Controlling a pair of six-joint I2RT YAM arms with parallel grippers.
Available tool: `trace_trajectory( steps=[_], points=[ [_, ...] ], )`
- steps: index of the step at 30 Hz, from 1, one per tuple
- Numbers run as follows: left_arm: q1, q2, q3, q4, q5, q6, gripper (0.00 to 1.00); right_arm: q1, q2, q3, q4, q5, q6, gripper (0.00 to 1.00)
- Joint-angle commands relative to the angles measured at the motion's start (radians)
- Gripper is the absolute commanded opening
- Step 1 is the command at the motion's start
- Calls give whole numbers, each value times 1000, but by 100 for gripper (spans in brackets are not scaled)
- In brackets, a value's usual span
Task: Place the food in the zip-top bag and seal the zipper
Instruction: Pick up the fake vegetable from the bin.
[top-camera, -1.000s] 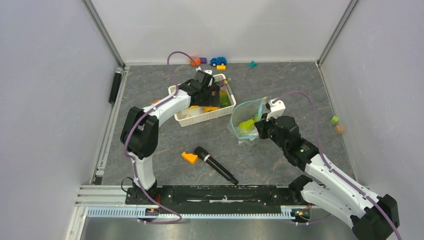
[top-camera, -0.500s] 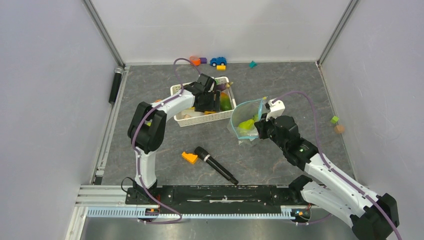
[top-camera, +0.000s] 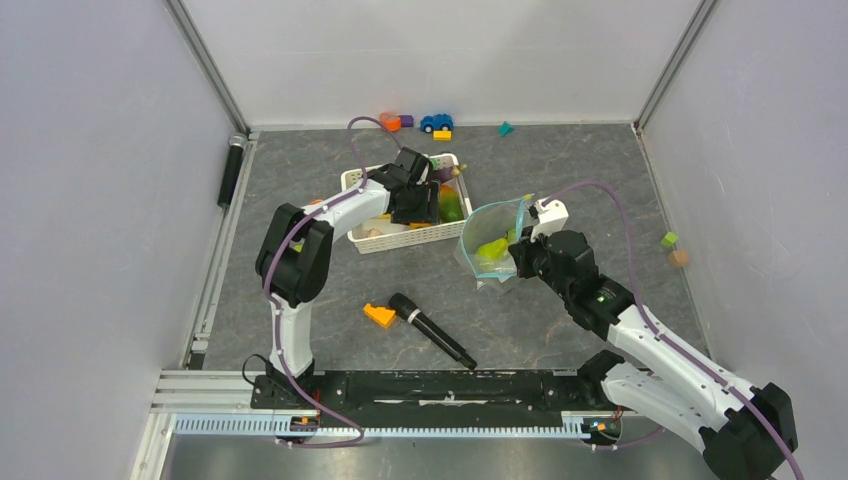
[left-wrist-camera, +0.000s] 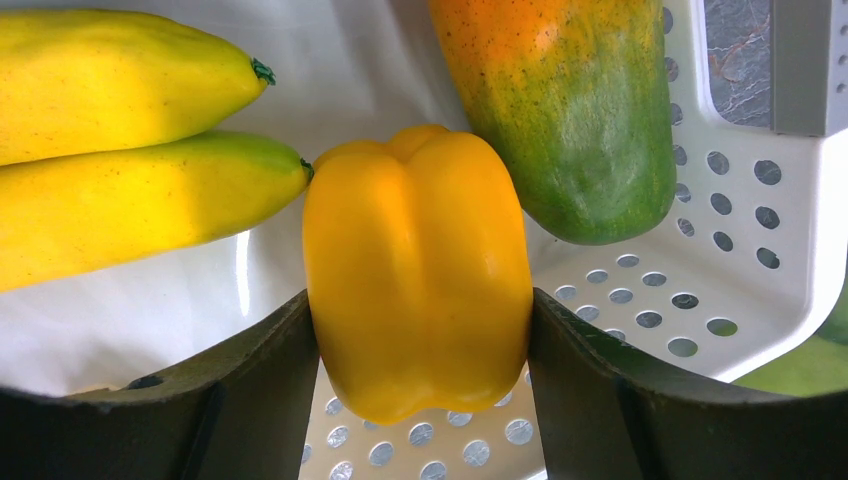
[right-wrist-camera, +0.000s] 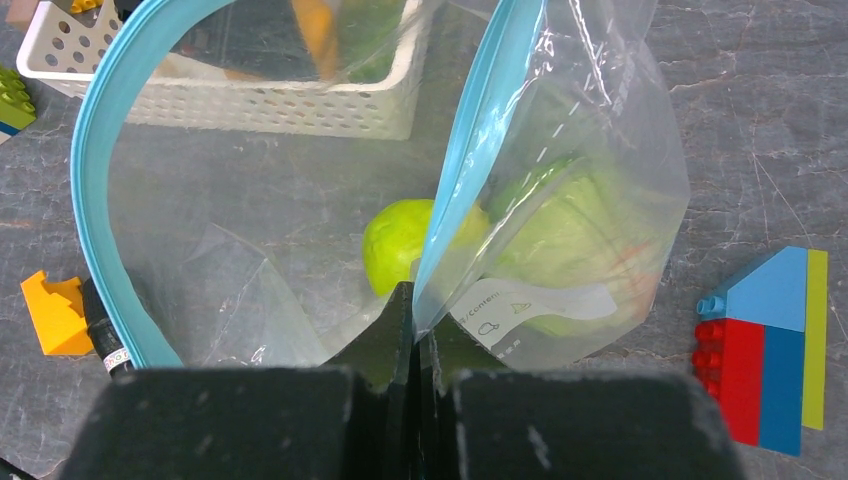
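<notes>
Two grips at stake: your left fingers press on both flanks of the yellow pepper. Your right fingers are pinched tight on one lip of the zip-top bag, at its light-blue zipper.
Where the food is: the pepper sits low in the white basket, between the bananas and a green-and-orange fruit. A cabbage and a pear already lie inside the bag, which stands on the bench just right of the basket.
Slip risk: the pepper looks smooth and rounded, and you hold it on its curved sides. Lift it quickly and it could squirt free, back into the basket or over the rim.
Snag risk: the banana tips and the other fruit lie just beside the pepper. Rise at an angle and you may drag them along.
Basket risk: the basket looks light. If a finger catches its wall, it could slide towards the bag.
Mouth risk: you hold only one lip, and the other arcs open unsupported. If the pepper lands on the zipper strip instead of in the gap, the mouth could fold shut or the lip pull out of your pinch.
Spill risk: the mouth faces the basket, so a hard shove could roll the pear out.
Seal: not yet started, and the zipper gapes wide.
</notes>
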Motion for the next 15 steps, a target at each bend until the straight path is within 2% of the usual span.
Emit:
trace_trajectory(
  steps=[1, 7, 15],
  points=[
    [1, -18, 26, -20, -9, -29, 38, 1, 5, 43, 20, 18, 1, 0],
    [1, -135, -15, 14, -71, -33, 27, 1, 1, 40, 19, 24, 3, 0],
    [-2, -382, -137, 127, -109, -34, 26, 2, 4, 38, 24, 33, 3, 0]
  ],
)
